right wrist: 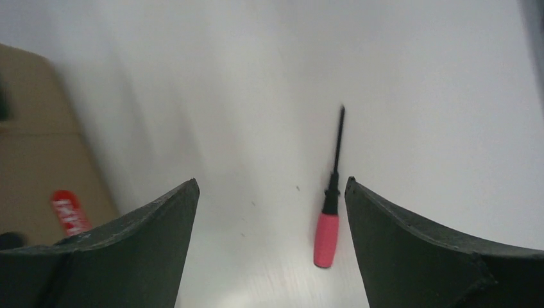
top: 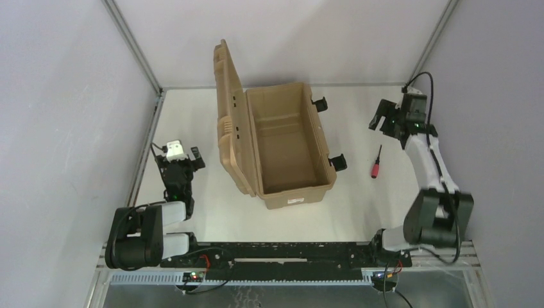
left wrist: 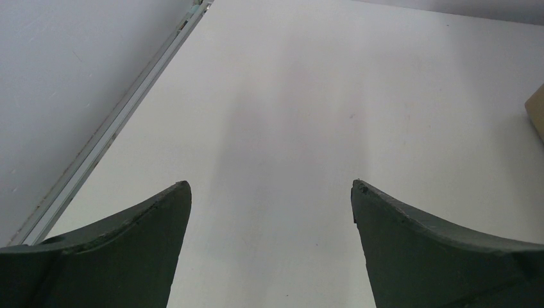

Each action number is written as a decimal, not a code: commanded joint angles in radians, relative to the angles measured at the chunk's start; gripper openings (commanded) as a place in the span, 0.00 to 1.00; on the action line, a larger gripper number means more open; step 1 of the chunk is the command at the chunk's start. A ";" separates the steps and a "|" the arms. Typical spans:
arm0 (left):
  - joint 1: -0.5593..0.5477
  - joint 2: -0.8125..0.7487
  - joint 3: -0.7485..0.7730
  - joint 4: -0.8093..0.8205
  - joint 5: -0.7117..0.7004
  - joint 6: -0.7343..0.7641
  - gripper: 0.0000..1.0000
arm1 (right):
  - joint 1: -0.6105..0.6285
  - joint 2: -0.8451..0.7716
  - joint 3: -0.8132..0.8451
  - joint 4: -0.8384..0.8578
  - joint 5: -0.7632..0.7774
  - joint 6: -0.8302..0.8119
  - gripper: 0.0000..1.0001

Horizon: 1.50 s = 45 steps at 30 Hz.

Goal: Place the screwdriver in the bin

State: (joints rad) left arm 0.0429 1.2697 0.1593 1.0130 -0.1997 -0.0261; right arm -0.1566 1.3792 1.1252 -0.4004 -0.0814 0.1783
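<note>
The screwdriver [top: 375, 164], with a red handle and thin black shaft, lies on the white table to the right of the bin. The tan bin [top: 290, 146] stands open, its ribbed lid [top: 226, 109] upright on the left side, and its inside looks empty. My right gripper [top: 389, 124] is open and empty, above the table beyond the screwdriver. In the right wrist view the screwdriver [right wrist: 327, 226] lies between the open fingers, close to the right finger [right wrist: 410, 250], apart from both. My left gripper [top: 181, 157] is open and empty, left of the bin.
Two black latches [top: 319, 103] hang open on the bin's right side. A metal rail [left wrist: 115, 122] runs along the table's left edge by the wall. A corner of the bin [left wrist: 537, 115] shows at the right edge of the left wrist view.
</note>
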 commanded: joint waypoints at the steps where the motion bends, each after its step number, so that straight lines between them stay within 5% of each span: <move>1: -0.005 -0.003 0.030 0.065 -0.008 0.016 1.00 | -0.004 0.179 0.045 -0.341 0.067 0.035 0.93; 6: -0.005 -0.003 0.029 0.065 -0.009 0.016 1.00 | -0.004 0.333 0.045 -0.329 0.081 0.024 0.91; 13: -0.005 -0.003 0.029 0.067 -0.008 0.015 1.00 | -0.004 0.473 0.045 -0.291 0.160 0.008 0.68; 15: -0.005 -0.001 0.029 0.068 -0.008 0.015 1.00 | -0.004 0.494 0.045 -0.294 0.173 0.006 0.52; 19: -0.005 -0.001 0.029 0.070 -0.008 0.015 1.00 | -0.001 0.473 0.050 -0.313 0.176 -0.006 0.01; 29: -0.005 0.002 0.030 0.075 -0.008 0.015 1.00 | 0.091 0.184 0.321 -0.624 0.164 0.035 0.00; 33: -0.005 0.001 0.029 0.076 -0.009 0.016 1.00 | 0.226 0.137 0.540 -0.796 0.167 0.111 0.00; 40: -0.005 0.001 0.028 0.075 -0.009 0.017 1.00 | 0.596 0.250 0.872 -0.825 0.213 0.240 0.00; 45: -0.005 0.000 0.029 0.072 -0.009 0.017 1.00 | 0.758 0.394 0.900 -0.745 0.216 0.257 0.00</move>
State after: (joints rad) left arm 0.0429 1.2697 0.1593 1.0145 -0.1997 -0.0261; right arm 0.5373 1.6512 2.0220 -1.1454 0.1230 0.3790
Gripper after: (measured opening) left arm 0.996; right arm 0.074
